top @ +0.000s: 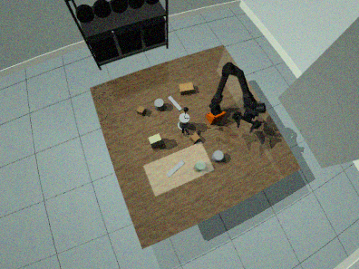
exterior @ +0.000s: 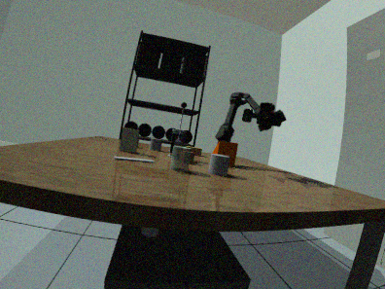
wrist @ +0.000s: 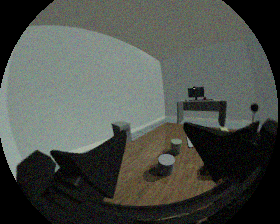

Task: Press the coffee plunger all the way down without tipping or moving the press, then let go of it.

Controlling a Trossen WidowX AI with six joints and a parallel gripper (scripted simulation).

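The coffee press [top: 184, 119] [exterior: 180, 137] stands upright near the middle of the wooden table [top: 127, 99] [exterior: 73, 169]. Its thin plunger rod with a dark knob [exterior: 184, 105] sticks up high. My gripper [top: 247, 119] [exterior: 279, 118] [wrist: 155, 130] is open and empty. It hangs in the air above the table's right side, well away from the press and beyond the arm's orange base [top: 215, 116] [exterior: 226, 152]. In the wrist view the two dark fingers frame a stretch of table with two small cylinders; the press's knob and rod show at the right, above the right finger.
Around the press lie a tan box [top: 187, 88], a grey cylinder [top: 159, 102], a white strip [top: 174, 102], two small brown cubes [top: 141, 110] [top: 196, 138] and a pale box [top: 155, 139]. A light mat [top: 159, 180] holds a strip and a cylinder [top: 200, 166]. A dark shelf [top: 122, 17] stands behind.
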